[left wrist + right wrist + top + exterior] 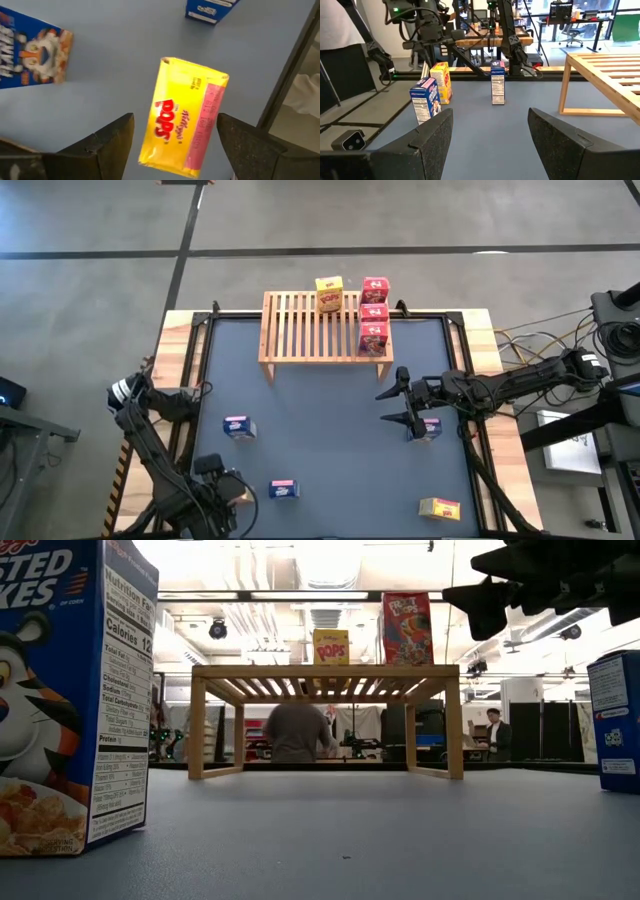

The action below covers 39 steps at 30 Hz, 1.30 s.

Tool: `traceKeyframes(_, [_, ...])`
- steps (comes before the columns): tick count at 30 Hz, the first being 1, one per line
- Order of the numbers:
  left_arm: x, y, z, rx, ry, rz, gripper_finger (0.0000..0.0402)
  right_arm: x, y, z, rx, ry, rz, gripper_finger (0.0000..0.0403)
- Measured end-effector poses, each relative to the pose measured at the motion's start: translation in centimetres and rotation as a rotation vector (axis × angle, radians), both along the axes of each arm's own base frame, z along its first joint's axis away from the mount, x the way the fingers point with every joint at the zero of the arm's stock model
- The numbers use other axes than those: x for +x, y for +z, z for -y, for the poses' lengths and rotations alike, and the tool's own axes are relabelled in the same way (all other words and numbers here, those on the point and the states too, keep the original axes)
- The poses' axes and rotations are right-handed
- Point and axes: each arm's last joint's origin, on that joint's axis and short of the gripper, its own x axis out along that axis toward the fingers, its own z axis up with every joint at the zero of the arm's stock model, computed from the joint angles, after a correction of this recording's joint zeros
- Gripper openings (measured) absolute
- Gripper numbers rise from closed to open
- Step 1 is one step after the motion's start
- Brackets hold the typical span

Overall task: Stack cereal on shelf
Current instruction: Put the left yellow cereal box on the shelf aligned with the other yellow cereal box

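Left hand (175,117) is down at the near-left corner of the worktop (330,470), fingers spread wide, with a yellow Pops box (187,100) sitting right in the gap between them. Both fingers look clear of the cardboard, so nothing is gripped as far as I can see. Just beside it is a blue box (284,489), and a bit further in there's another blue box (239,427) standing upright. Over at the near-right corner a second yellow box (440,508) is standing upright on its own, well away from either hand. Right hand (395,406) hangs above the right-middle of the worktop, also wide open and empty, fingers pointing toward the left side. A third blue box (431,428) sits just beside that arm's wrist, behind the fingertips rather than between them. Furthest back is the shelf (300,330) along the far edge. It's got one yellow box on the shelf (329,293) at the back middle, and three red boxes (374,313) lined up in a row along its right end, front to back. From the low view you can see a couple of people (296,732) in the room behind the shelf.
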Motion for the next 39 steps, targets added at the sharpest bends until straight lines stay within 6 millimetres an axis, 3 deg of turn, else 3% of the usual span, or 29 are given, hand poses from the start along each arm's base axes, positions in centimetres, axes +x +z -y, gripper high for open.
traceKeyframes(21, [-2.8, -2.0, -2.3, -0.125, 0.036, 0.075, 0.0264, 0.0, 0.0, 0.0, 0.0, 0.0, -0.001, 0.0247])
traceKeyframes(29, [-2.9, -1.9, -2.4, -0.126, 0.029, 0.077, 0.0218, 0.0, 0.0, 0.0, -0.002, 0.0, -0.002, 0.0247])
traceKeyframes(39, [-2.8, 0.3, -2.3, -0.123, 0.029, 0.078, 0.0178, 0.0, -0.1, 0.0, -0.013, 0.001, -0.006, 0.0247])
